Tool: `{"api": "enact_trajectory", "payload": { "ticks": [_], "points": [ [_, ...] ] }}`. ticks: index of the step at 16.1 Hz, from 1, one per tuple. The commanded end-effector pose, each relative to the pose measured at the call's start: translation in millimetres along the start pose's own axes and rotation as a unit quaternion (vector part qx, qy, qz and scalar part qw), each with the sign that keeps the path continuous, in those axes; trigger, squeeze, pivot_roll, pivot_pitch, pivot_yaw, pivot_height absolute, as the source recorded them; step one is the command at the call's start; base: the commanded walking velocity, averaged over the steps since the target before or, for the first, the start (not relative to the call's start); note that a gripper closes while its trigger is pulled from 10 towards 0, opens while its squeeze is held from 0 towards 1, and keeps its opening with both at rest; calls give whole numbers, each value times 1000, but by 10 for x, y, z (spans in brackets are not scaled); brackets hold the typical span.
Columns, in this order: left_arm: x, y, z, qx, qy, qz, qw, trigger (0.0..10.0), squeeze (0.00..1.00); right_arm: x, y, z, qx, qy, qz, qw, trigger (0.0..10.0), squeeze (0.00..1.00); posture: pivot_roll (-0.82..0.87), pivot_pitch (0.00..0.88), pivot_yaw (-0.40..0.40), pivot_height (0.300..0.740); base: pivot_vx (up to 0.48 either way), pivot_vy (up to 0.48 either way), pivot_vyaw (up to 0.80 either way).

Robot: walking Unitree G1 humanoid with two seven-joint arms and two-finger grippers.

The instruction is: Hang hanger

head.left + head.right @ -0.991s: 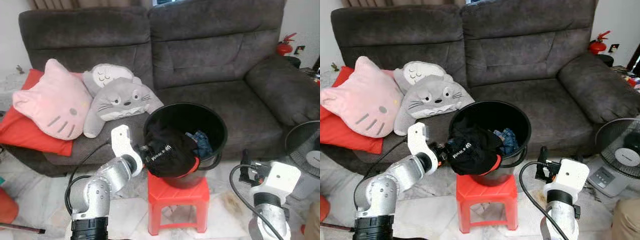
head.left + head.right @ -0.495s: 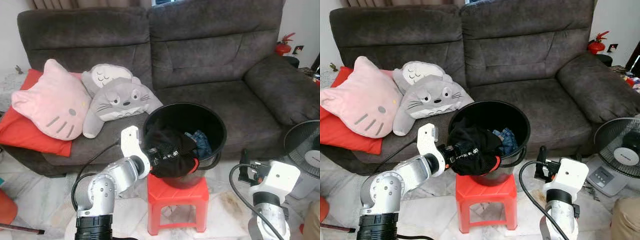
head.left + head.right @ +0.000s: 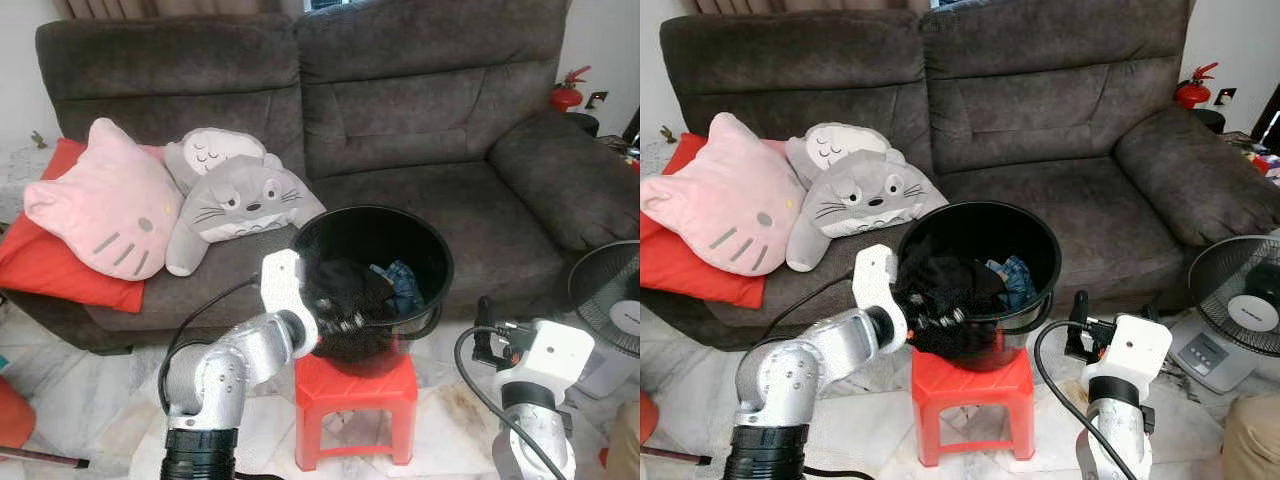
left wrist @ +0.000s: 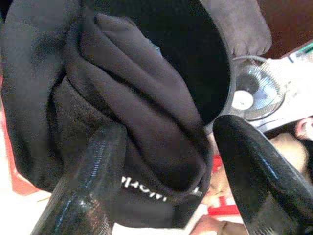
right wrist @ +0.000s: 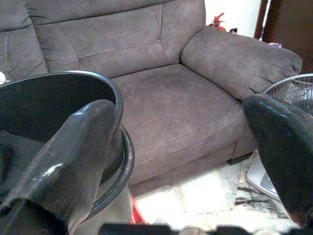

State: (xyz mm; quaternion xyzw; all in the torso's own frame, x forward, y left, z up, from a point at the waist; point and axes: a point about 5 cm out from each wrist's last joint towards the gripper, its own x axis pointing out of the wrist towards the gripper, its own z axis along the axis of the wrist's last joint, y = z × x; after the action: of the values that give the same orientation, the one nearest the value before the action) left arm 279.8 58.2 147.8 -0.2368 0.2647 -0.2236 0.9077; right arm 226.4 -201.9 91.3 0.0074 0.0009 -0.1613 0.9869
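so: left gripper [image 4: 161, 186] at the bucket [image 3: 430, 262] rim, fingers spread around a black garment [image 4: 132, 122].
left arm bent, reaching in from the near-left side. garment is bunched, draped over the rim, white lettering on it. bucket sits on a red stool [image 3: 355, 395] before the sofa [image 3: 420, 110]. right gripper [image 5: 186, 161] held low beside the bucket, fingers apart, empty.

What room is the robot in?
Probably a living room at home. There is a big grey sofa with cartoon cushions, and a floor fan beside it.
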Motion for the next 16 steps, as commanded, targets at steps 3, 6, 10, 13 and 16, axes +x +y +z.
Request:
{"api": "enact_trajectory", "payload": {
  "ticks": [3, 6, 10, 13, 16],
  "points": [
    [-1, 41, -54, 46, 13, 18, 999, 118, 0, 12, 24, -10, 2, 3, 4, 1000, 10000, 0, -43, 0, 80, 740, 0, 0, 0],
    [3, 35, -80, 93, 23, 24, 995, 1882, 0, 17, 34, -13, 2, 3, 5, 1000, 10000, 0, -43, 0, 79, 740, 0, 0, 0],
    [4, 43, -153, 144, 22, 18, 989, 10000, 0, 18, 43, -23, 3, 5, 5, 1000, 10000, 0, -44, 0, 83, 740, 0, 0, 0],
    [-14, 122, -167, 184, -1, 22, 983, 10000, 0, 17, 40, -34, 1, 7, 5, 1000, 10000, 0, -41, 0, 82, 740, 0, 0, 0],
    [-54, 69, -226, 198, -24, -3, 980, 10000, 0, 25, 39, -34, 0, 7, 6, 1000, 10000, 0, -36, 0, 77, 740, 0, 0, 0]
  ]
}}
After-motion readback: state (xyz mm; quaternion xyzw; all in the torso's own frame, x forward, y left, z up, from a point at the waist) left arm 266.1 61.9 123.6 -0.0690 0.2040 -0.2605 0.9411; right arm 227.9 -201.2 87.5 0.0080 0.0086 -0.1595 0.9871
